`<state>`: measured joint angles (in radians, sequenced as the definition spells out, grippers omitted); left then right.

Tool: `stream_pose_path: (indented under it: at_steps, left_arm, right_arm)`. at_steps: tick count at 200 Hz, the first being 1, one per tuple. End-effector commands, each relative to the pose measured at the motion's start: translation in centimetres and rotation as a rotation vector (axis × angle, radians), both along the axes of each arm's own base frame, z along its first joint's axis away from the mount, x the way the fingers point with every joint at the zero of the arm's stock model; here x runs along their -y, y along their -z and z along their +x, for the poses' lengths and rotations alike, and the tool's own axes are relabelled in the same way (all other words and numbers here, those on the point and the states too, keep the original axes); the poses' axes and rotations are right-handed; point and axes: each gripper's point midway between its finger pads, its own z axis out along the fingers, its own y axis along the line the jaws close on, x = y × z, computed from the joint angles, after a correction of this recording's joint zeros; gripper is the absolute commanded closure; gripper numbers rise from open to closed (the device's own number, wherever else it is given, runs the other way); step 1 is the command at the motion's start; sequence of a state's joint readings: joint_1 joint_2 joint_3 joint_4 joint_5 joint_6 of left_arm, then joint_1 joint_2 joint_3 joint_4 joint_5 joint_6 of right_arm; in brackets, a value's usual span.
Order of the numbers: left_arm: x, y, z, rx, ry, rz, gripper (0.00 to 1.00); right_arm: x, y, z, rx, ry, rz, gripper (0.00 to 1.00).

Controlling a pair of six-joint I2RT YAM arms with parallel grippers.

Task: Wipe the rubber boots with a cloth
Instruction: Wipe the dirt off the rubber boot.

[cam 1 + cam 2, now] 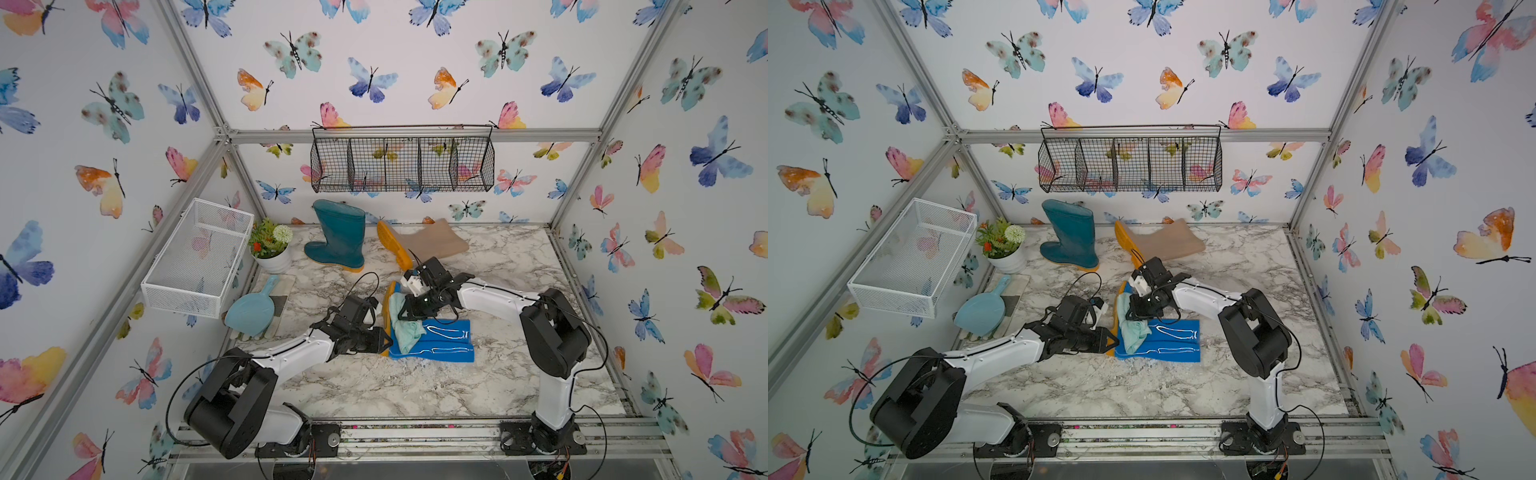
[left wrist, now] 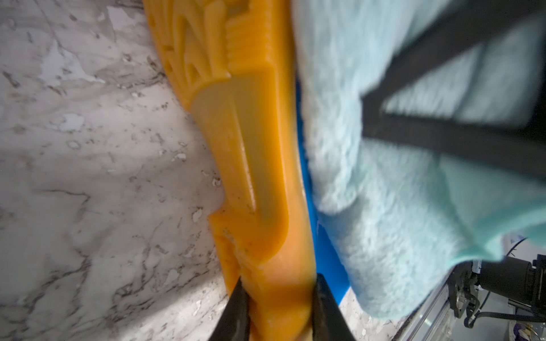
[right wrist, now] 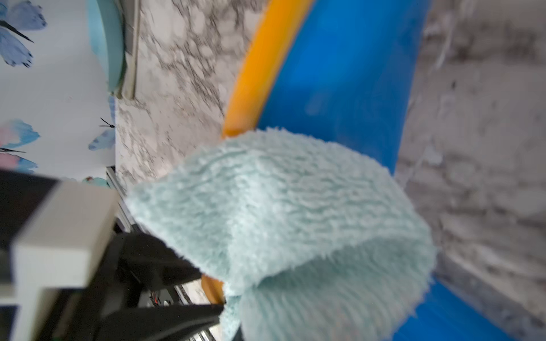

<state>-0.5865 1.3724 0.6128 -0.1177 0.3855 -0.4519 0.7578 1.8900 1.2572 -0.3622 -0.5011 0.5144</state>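
In both top views the blue boot (image 1: 444, 347) lies on its side mid-table with the cloth (image 1: 409, 330) draped over its foot end. The right gripper (image 1: 404, 314) is closed on the cloth's upper edge, and the left gripper (image 1: 385, 343) pinches the boot's orange sole (image 1: 387, 309). The teal boot (image 1: 336, 237) stands upright and the beige boot (image 1: 432, 243) lies on its side at the back, both well apart from the cloth. Wiping looks under way on one boot, with two left to do. A scoop (image 1: 249, 311) and a potted plant (image 1: 272, 245) sit off to the side, out of the way. In the left wrist view the jaws clamp the sole (image 2: 260, 177), with the cloth (image 2: 384, 206) just beside it. In the right wrist view the cloth (image 3: 280, 221) is folded over the blue boot (image 3: 339, 73), blurred, and it hides the fingertips holding it. The left gripper close by may crowd the wiping stroke.
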Motion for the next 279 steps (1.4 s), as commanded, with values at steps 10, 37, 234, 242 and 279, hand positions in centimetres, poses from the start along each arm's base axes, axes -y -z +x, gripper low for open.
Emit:
stream_pose_path:
  at_steps: [10, 37, 234, 242, 279]
  left_arm:
    - [0.3, 1.4, -2.5, -0.081, 0.089, 0.004, 1.00]
    - [0.9, 1.4, -2.1, -0.089, 0.101, -0.001, 1.00]
    - [-0.7, 1.3, 0.7, -0.081, 0.021, 0.142, 0.78]
    - [-1.0, 0.7, 1.3, -0.056, 0.021, 0.174, 0.65]
    - [-1.5, -4.7, 3.2, 0.165, 0.046, 0.274, 0.42]
  right_arm:
    - [0.4, 0.8, -3.9, -0.031, -0.002, -0.016, 0.98]
    - [0.1, 0.0, -0.1, 0.052, 0.041, -0.052, 0.97]
    - [24.8, 2.3, 2.2, -0.082, 0.595, -0.238, 0.98]
    - [25.6, 1.1, 2.9, -0.043, 0.620, -0.251, 0.98]
    - [28.8, -2.2, 4.6, 0.098, 0.732, -0.325, 0.98]
